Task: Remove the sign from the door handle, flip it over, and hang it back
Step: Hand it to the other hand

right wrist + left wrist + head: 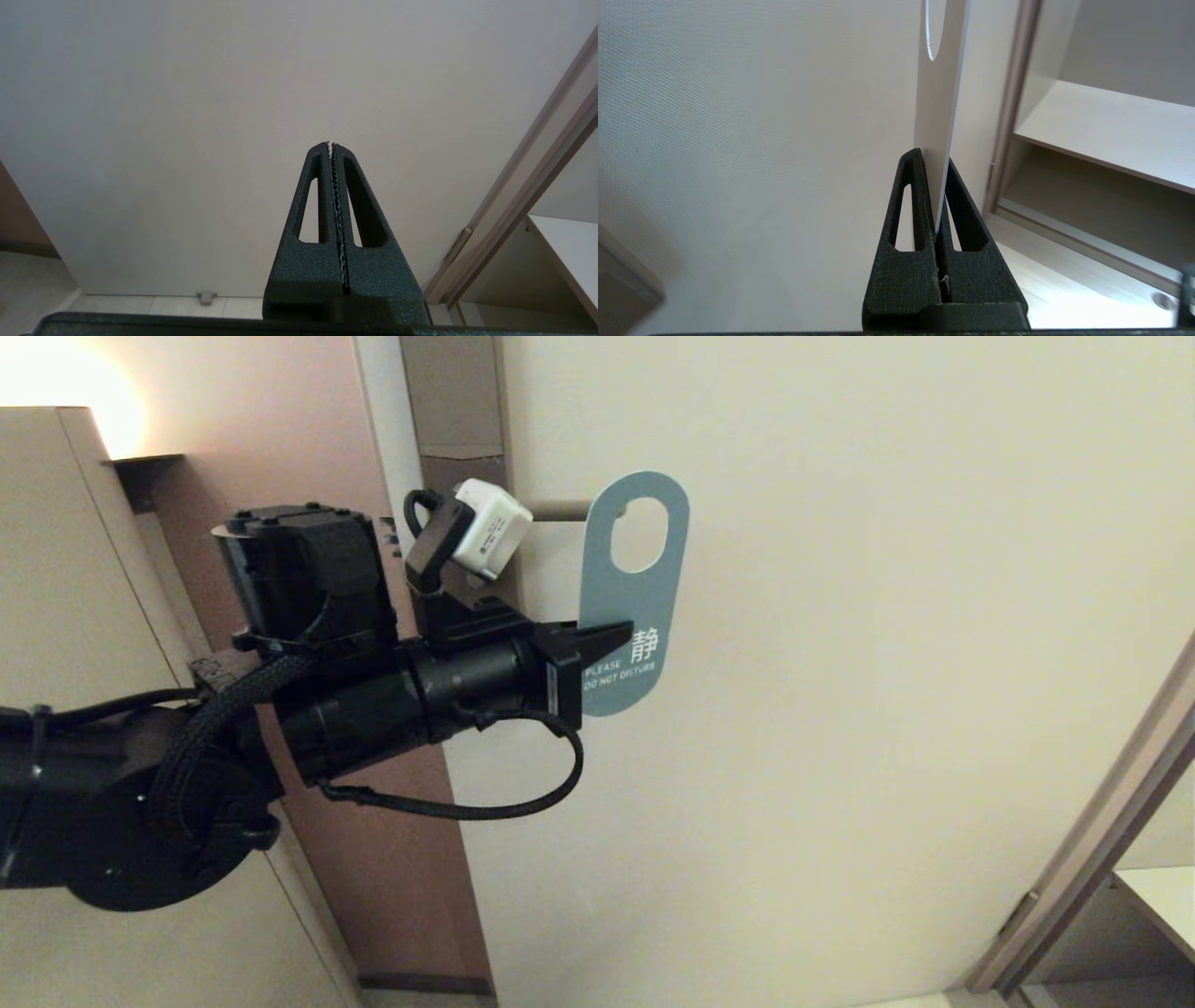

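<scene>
The sign shows its blue face, reading "PLEASE DO NOT DISTURB", in front of the pale door. Its oval hole is at the top. The door handle is a slim beige lever, and its tip shows in the hole's upper left corner. My left gripper is shut on the sign's left edge, beside the lettering. In the left wrist view the sign stands edge-on between the fingers of that gripper, pale side showing. My right gripper is shut and empty, low, facing the door.
A brown lock plate and door edge strip run down behind my left arm. A door frame and a shelf unit stand at the lower right. A small door stop sits on the floor by the door.
</scene>
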